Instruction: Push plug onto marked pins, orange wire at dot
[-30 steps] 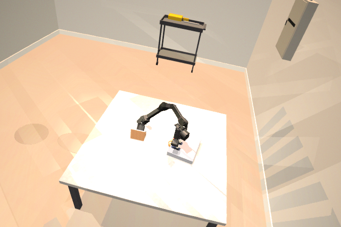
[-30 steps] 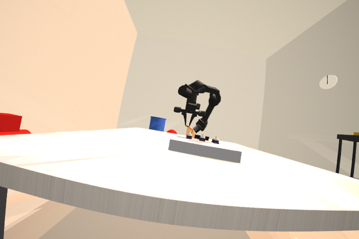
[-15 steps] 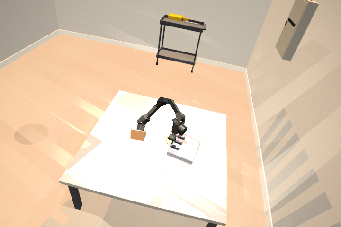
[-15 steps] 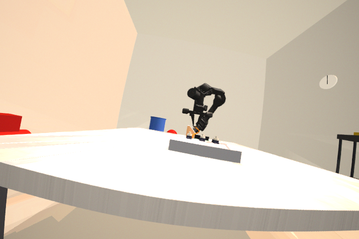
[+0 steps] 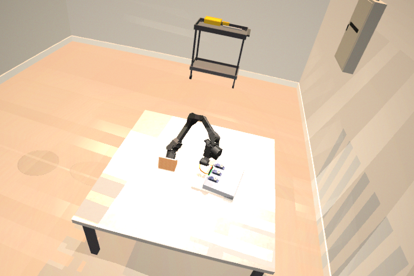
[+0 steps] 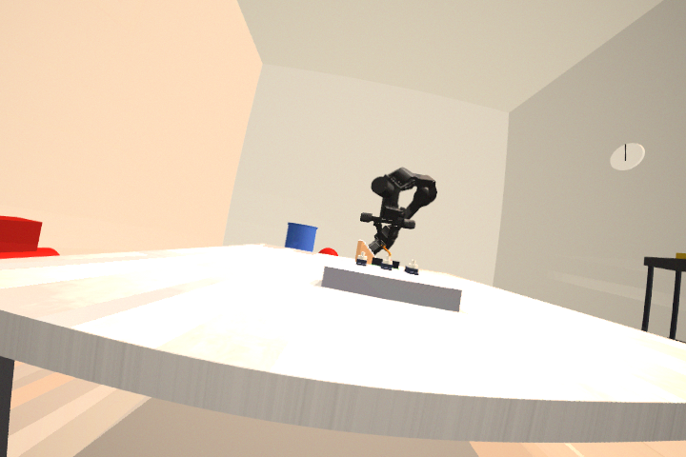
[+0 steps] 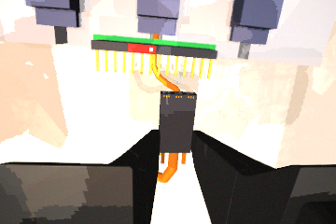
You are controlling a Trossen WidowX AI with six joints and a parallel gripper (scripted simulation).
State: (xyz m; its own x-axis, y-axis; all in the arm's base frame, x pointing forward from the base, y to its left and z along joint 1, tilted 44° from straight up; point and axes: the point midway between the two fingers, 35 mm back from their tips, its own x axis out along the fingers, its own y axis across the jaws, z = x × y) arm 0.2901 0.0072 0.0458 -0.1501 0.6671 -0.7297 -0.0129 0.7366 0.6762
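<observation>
My gripper (image 7: 175, 137) is shut on the plug (image 7: 177, 119), a dark flat block whose end with the holes faces the pin row. The yellow pins (image 7: 115, 62) stick out of a black strip with a green edge. The red band (image 7: 139, 48) has a white dot (image 7: 151, 49) at its right end. The plug is right of the band, with a gap between it and the pin tips in this view. Its height over the pins cannot be told. Orange wire (image 7: 173, 162) leaves its rear; another stretch (image 7: 164, 83) shows beyond its front. The holder (image 5: 225, 188) (image 6: 393, 288) carries three servos.
Neighbouring servos (image 7: 59, 13) (image 7: 256, 21) stand beside the middle servo (image 7: 158, 16), beyond the row. A tan panel (image 5: 167, 164) stands by the arm's base. A blue container (image 6: 300, 237) and a black cart (image 5: 214, 66) are farther off.
</observation>
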